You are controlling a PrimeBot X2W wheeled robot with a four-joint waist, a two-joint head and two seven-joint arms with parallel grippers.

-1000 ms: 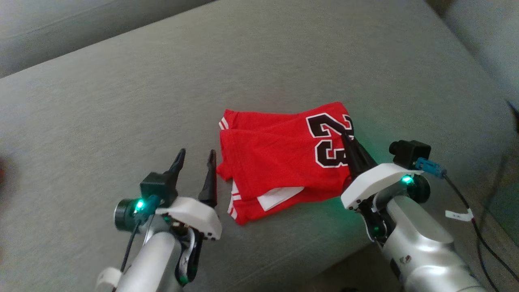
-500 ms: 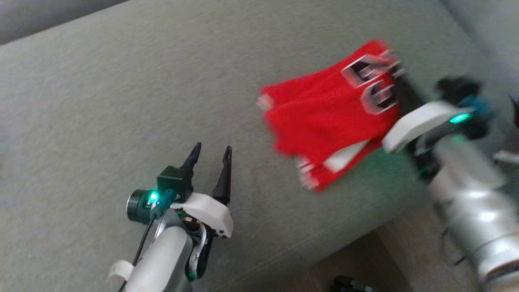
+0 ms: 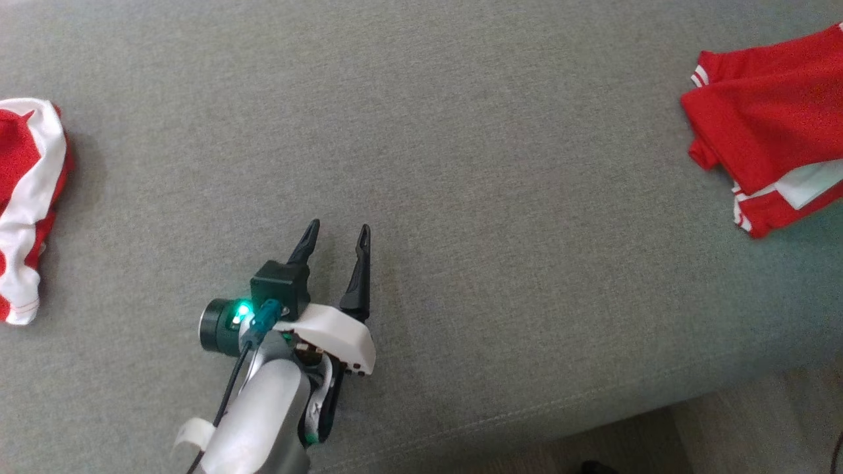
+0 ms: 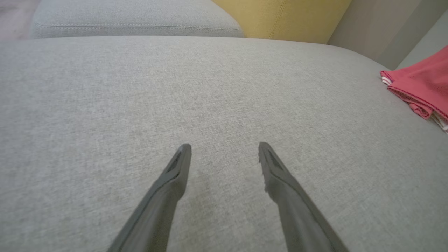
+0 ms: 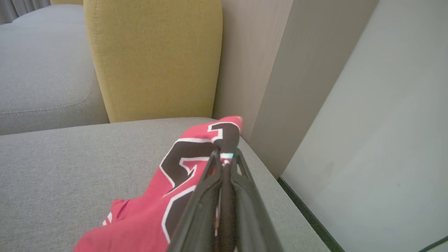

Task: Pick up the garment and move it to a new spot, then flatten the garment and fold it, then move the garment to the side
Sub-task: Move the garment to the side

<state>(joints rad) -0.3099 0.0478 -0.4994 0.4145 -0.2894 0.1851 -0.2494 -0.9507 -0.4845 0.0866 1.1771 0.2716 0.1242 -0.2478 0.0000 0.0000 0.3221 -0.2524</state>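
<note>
Head view: L fingers [image 3: 361, 263] low centre-left, apart, over the grey sofa seat [image 3: 461, 131]. Folded red garment [image 3: 770, 125] sits at the far R edge of frame, on the seat well back from its front edge. White trim + a white inner layer show at its lower side; partly cut off by the frame. Well apart from L fingers. A red-white cloth [image 3: 26, 197] is bunched at the far L edge, also on the seat, well apart from the garment.

L wrist view: L fingers [image 4: 280, 182] spread wide, tips over the seat, not touching, can't tell how high above it. Garment [image 4: 423, 84] at R edge, layers stacked, white stripes at the hem. Yellow cushion [image 4: 280, 17] at the far end of the seat.

R wrist view: R fingers [image 5: 224, 175] together, clamped on the garment [image 5: 147, 217] at the edge w/ the black-and-white number print. Clamped edge is near the seat corner, next to the yellow cushion [image 5: 154, 59] and a pale panel [image 5: 367, 105]. Rest of the garment trails back toward the cam along the seat.
</note>
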